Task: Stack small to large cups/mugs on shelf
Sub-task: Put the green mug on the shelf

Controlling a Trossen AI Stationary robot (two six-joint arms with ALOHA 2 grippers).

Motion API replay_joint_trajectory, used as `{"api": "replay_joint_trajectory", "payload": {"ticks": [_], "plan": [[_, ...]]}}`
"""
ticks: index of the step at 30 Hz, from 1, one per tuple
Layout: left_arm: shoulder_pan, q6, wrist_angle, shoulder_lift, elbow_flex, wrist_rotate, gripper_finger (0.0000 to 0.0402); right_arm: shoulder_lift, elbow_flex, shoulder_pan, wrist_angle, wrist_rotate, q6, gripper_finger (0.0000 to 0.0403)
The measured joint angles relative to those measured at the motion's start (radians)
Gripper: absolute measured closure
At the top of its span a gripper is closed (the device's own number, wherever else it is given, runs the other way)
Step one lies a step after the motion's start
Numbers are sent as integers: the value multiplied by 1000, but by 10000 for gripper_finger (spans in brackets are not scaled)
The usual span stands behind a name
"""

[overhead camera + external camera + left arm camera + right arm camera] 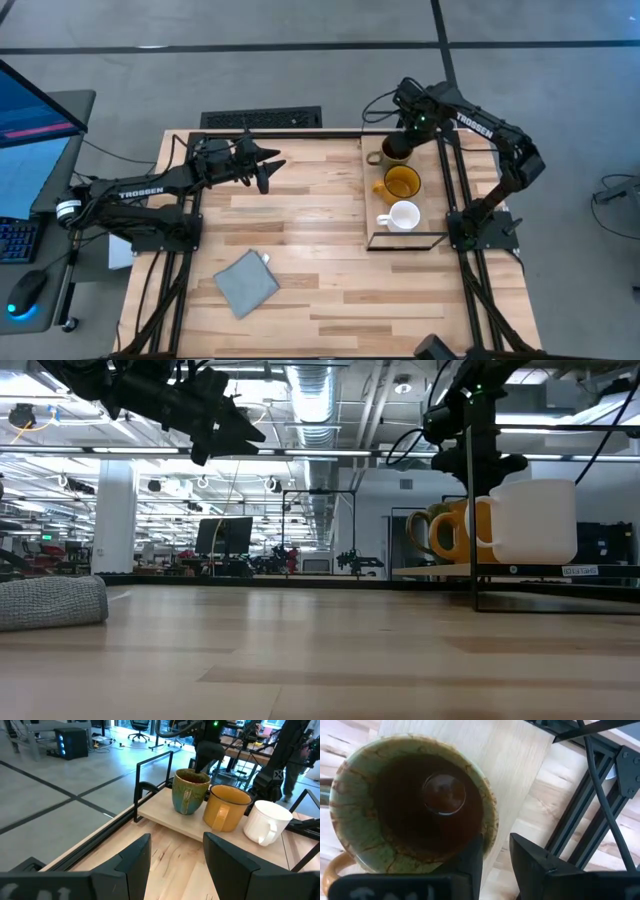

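Three mugs stand upright in a row on the wooden shelf at the table's right. The dark brown-olive mug is at the far end, the amber-yellow mug in the middle and the white mug at the near end. My right gripper is over the brown-olive mug, pointing down and slightly open. One finger is inside the mug's rim and one outside. My left gripper is open and empty above the table's far middle, pointing toward the shelf. My right gripper straddles the brown-olive mug's rim on the side away from its handle, coming from above. A strip of shelf board shows between the outer finger and the mug's wall. I cannot tell whether the inner finger touches the wall. The mug stands on the shelf.
A grey-blue folded cloth lies near the table's front, left of centre. The shelf's black wire frame rises around the board. A black box stands beyond the table's far edge. Bare tabletop lies between the cloth and the shelf.
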Motion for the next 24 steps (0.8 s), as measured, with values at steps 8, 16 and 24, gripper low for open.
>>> {"api": "replay_joint_trajectory", "payload": {"ticks": [8,16,24], "plan": [[0,-9,-2,0,0,0,230,0,0,0,-45,1,17,285],[0,-10,-14,0,0,0,230,0,0,0,-38,3,18,285],[0,-10,-13,0,0,0,230,0,0,7,-31,1,25,285]]}}
